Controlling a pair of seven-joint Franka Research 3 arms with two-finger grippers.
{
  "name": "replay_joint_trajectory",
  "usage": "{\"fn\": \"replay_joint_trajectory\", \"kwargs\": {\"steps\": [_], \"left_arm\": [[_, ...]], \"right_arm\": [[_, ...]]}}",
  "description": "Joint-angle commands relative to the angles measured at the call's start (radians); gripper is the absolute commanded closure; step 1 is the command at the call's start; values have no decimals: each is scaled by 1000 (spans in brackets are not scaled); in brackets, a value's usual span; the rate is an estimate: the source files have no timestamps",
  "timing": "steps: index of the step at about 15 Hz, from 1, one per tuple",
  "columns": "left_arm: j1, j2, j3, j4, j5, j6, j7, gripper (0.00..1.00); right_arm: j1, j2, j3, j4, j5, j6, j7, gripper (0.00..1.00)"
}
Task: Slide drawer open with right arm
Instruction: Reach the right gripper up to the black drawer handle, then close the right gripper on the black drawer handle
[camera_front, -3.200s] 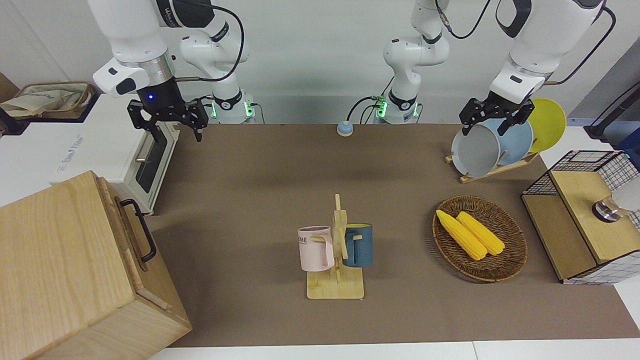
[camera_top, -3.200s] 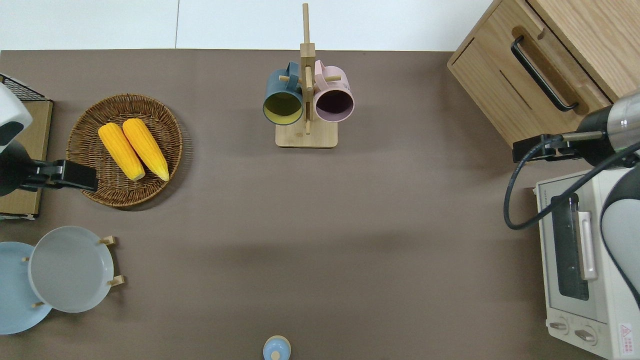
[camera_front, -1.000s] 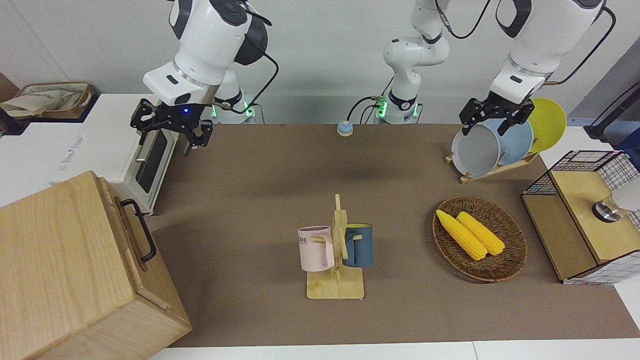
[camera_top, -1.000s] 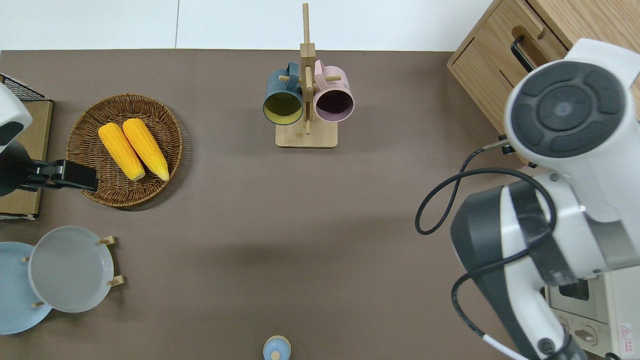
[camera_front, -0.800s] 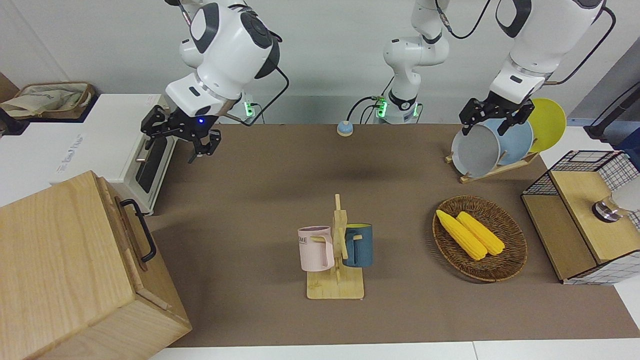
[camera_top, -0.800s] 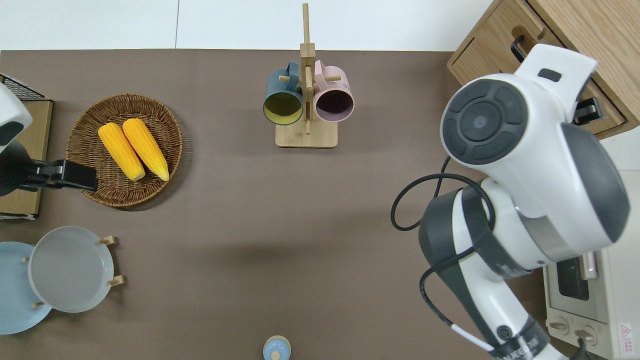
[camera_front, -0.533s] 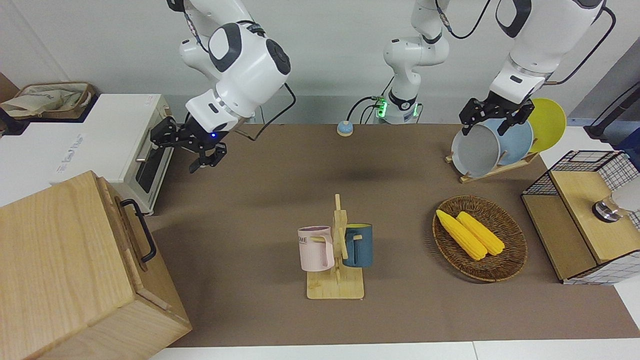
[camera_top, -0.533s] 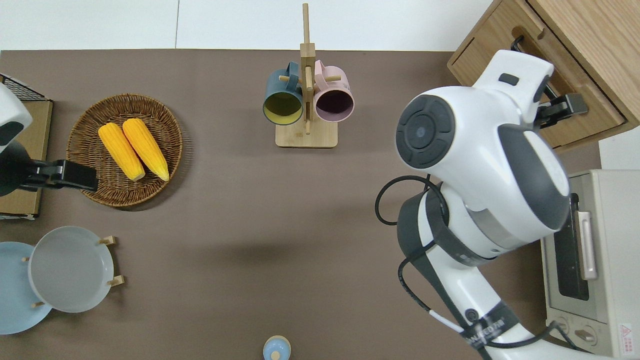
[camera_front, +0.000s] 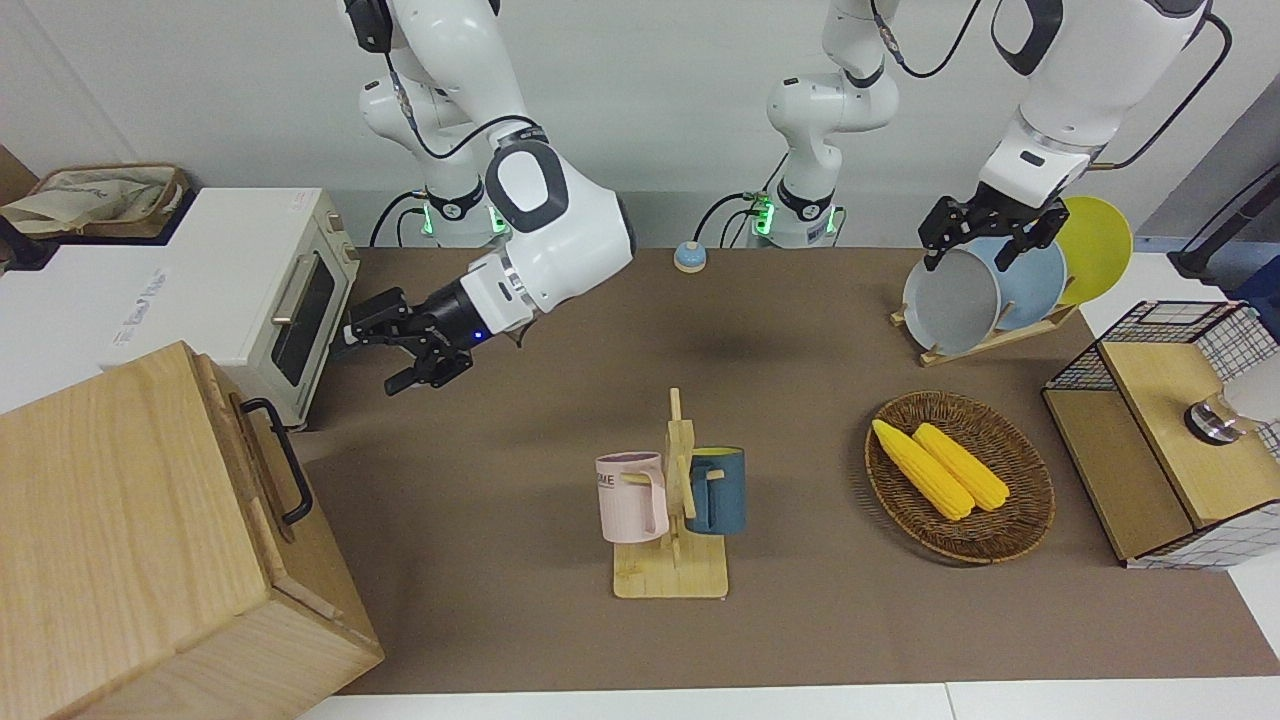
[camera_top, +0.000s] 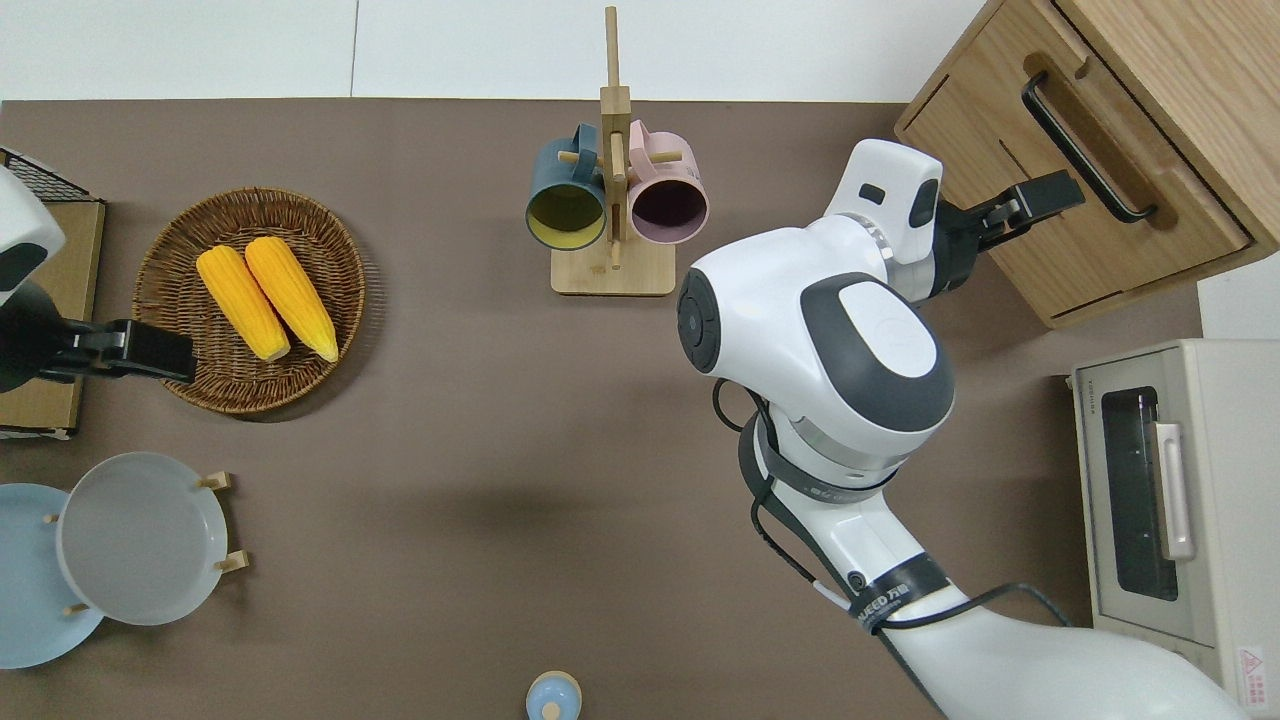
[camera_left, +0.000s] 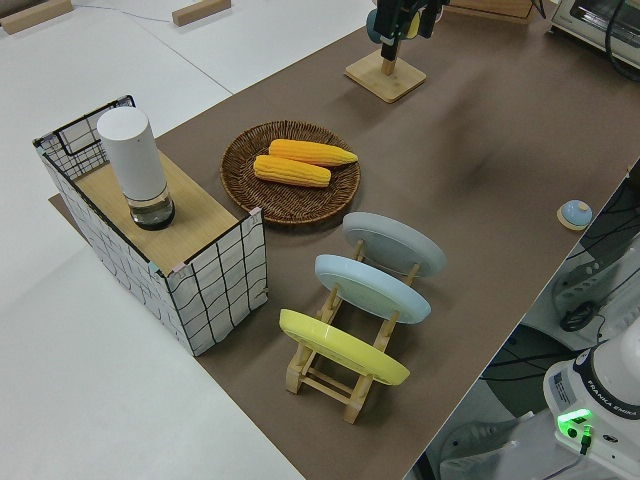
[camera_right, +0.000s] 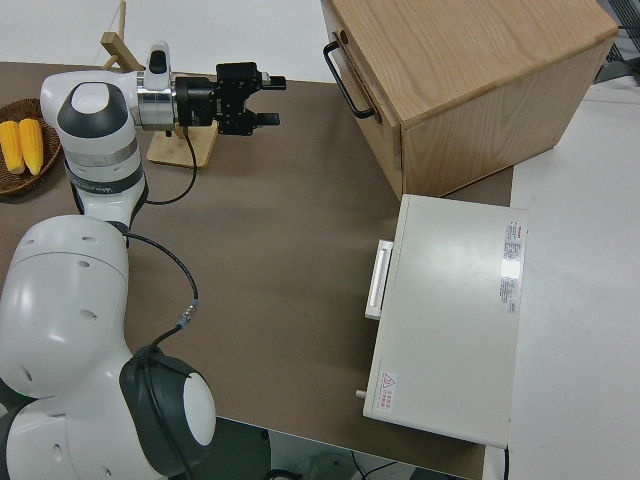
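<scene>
Right hand (camera_front: 398, 357) spread, near handle (camera_front: 279, 458) of one shut drawer (camera_top: 1085, 170); left arm parked; two mugs (camera_front: 672, 493).

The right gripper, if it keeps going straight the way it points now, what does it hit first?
Most likely the pale-wood drawer front of the big wooden box, near its black bar handle. The right gripper is open and aimed at it with nothing between; its height relative to the handle is unclear.

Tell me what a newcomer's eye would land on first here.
The right arm stretches high over the table, its right gripper open and pointed at the black handle of the shut drawer in the big wooden box. Mid-table, pink and blue mugs hang on a mug tree.
</scene>
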Motion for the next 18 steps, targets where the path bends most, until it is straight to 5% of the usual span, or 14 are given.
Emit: {"fn": "replay_joint_trajectory", "kwargs": {"steps": [1,8,11,17,18], "left_arm": [[5,11,-7,26,17,-20,10,7],[5,11,-7,26,17,-20,10,7],[5,11,-7,24,17,-20,10,7],[5,11,-7,24,17,-20,10,7],[5,13,-7,26,17,-20,10,7]], "right_arm": [[2,40,-11,-35,-125,7,72,13],[-47,84,-17,-92,-326,50,148,13],[-68,87,-76,-92,-380,163,148,13],[-93,112,-103,-88,-437,236,150,34],[-95,112,-103,-89,-443,236,148,127]]}}
